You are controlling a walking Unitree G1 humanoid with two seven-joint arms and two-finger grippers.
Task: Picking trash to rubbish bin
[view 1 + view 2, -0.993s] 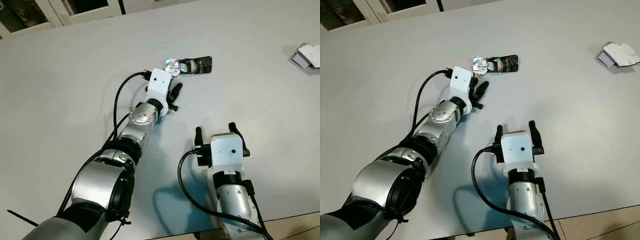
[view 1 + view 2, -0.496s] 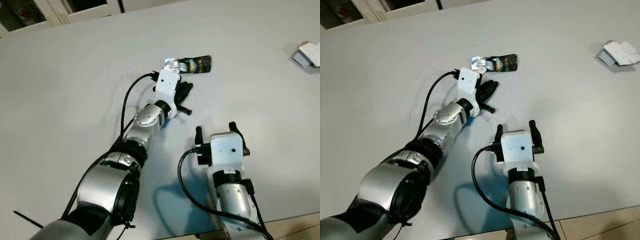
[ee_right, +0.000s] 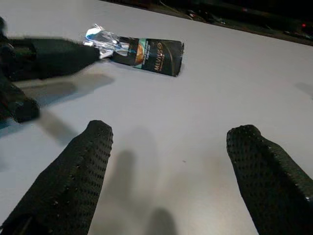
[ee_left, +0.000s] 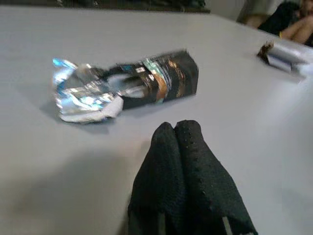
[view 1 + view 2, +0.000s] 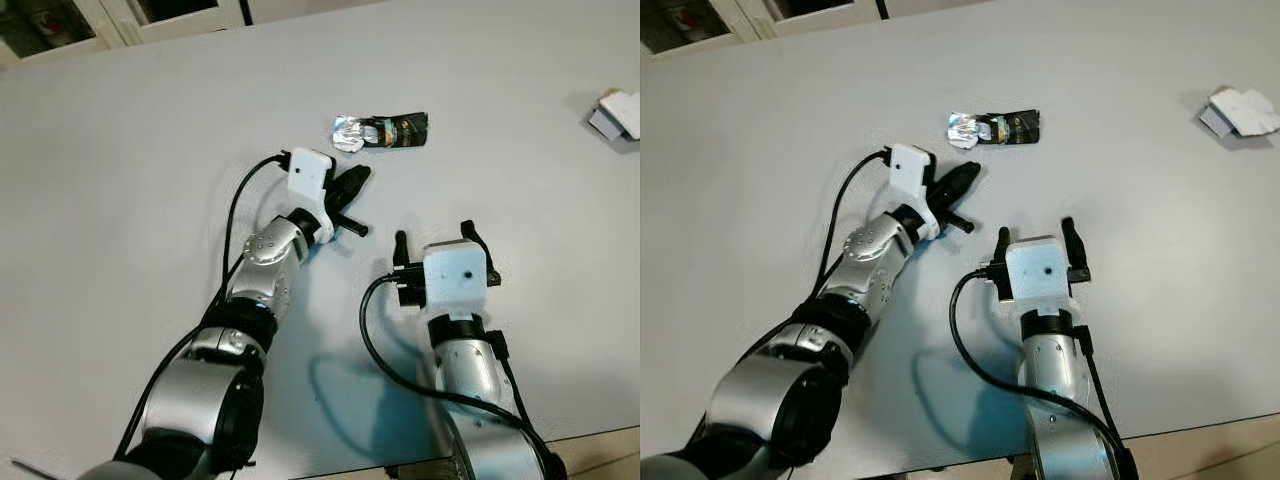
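the wrapper [image 5: 381, 131] lies just past your left gripper [image 5: 352, 180], whose fingers are pressed together; spread them first, then reach on; your right gripper [image 5: 1037, 240] waits spread wide nearby.

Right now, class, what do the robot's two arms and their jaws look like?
Both arms have rounded silver segments with black joint rings. Each wrist carries a white boxy housing with a small dark dot, and a black cable loops from it back along the arm. The left gripper and right gripper each have two long black fingers with a dimpled, textured surface.
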